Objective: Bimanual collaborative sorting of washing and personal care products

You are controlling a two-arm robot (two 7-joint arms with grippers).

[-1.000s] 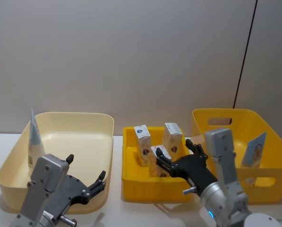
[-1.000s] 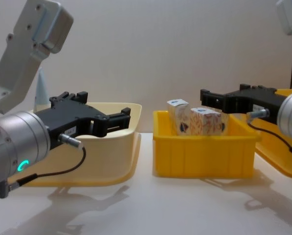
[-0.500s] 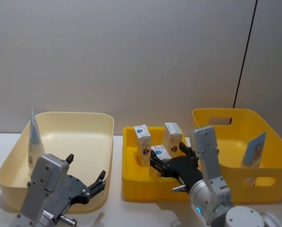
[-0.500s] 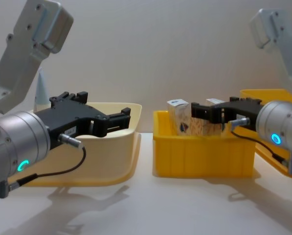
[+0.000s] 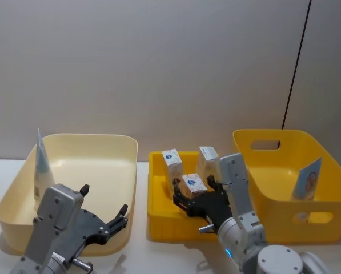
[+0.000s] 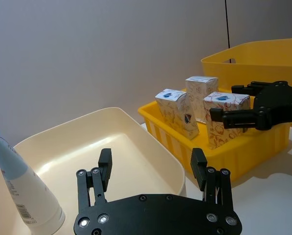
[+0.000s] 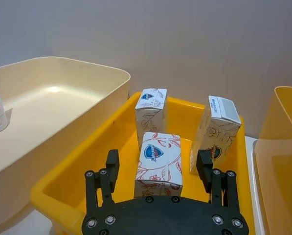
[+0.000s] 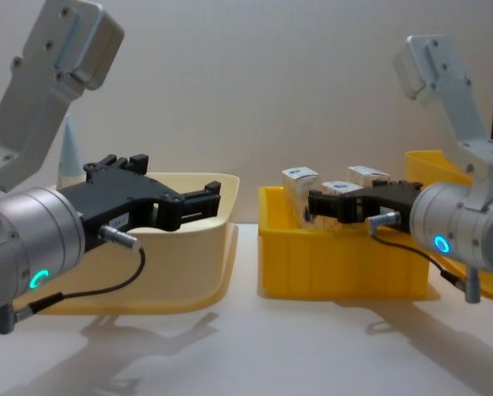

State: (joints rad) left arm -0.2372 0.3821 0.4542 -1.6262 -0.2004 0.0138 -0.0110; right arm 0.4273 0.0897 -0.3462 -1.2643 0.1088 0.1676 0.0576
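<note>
While upright, carton (image 7: 159,165) inside end effector (image 7: 158,157)

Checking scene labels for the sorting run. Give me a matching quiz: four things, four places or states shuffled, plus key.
1. left gripper
2. right gripper
3. pale-blue tube
4. deep yellow bin

A. holds one pale-blue pack toward its right side
B. open, fingers either side of the nearest carton
C. open, empty, at the cream bin's near rim
D. standing at the cream bin's left wall

Pairs: 1-C, 2-B, 3-D, 4-A
</note>
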